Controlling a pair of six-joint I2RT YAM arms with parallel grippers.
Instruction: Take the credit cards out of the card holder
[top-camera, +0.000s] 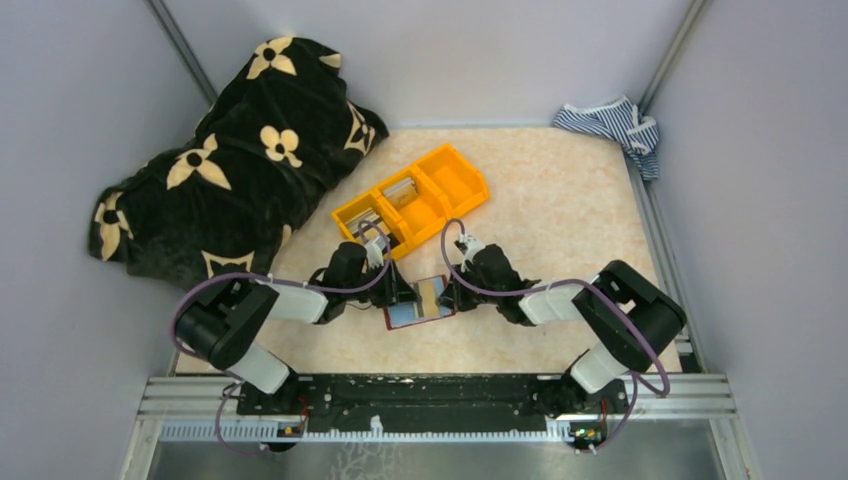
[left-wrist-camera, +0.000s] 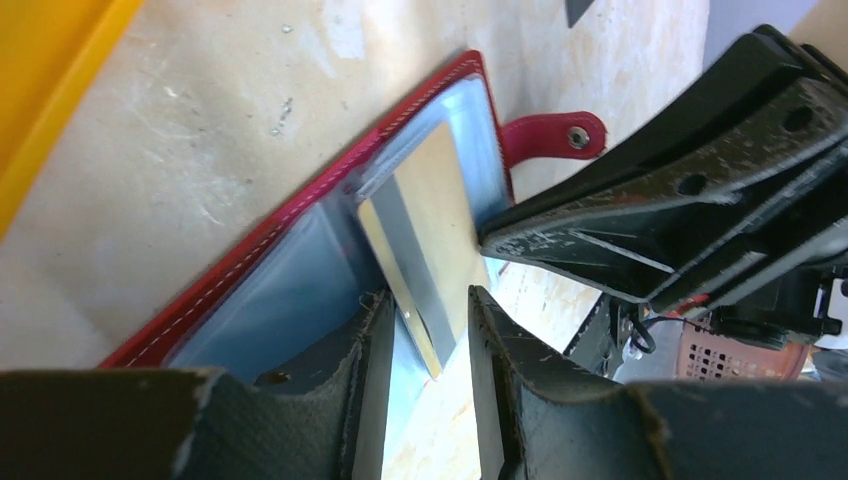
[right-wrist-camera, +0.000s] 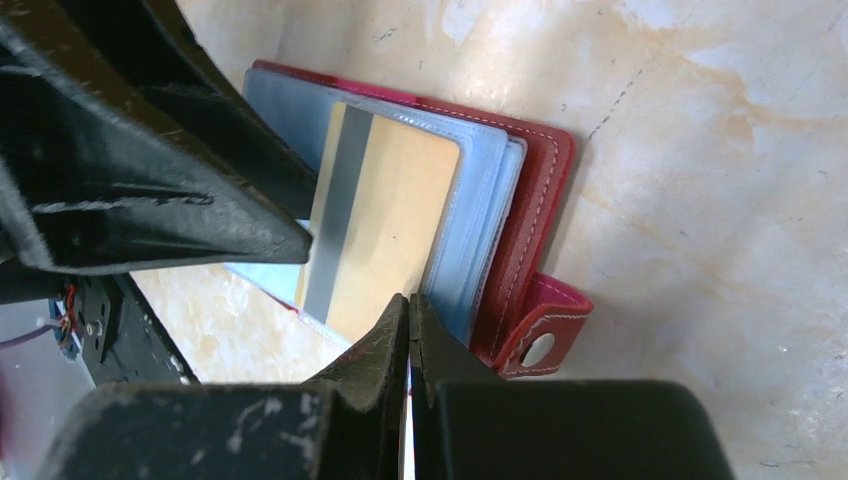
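The card holder (top-camera: 420, 300) is a dark red wallet lying open between my two grippers, light blue pockets up (left-wrist-camera: 300, 230) (right-wrist-camera: 540, 200). A beige credit card with a silver stripe (left-wrist-camera: 440, 220) (right-wrist-camera: 385, 220) sticks partway out of a pocket. My left gripper (left-wrist-camera: 430, 295) (top-camera: 400, 292) is open. Its jaws stand either side of the card's near corner without squeezing it, one finger resting on the blue pocket. My right gripper (right-wrist-camera: 408, 298) (top-camera: 452, 292) is shut, its tips pinched on the pocket edge beside the card, near the closing tab (right-wrist-camera: 535, 345).
An orange three-compartment bin (top-camera: 412, 195) stands just behind the wallet, with pale things in two compartments. A black blanket with cream flowers (top-camera: 230, 160) fills the back left. A striped cloth (top-camera: 610, 125) lies at the back right corner. Grey walls close in both sides.
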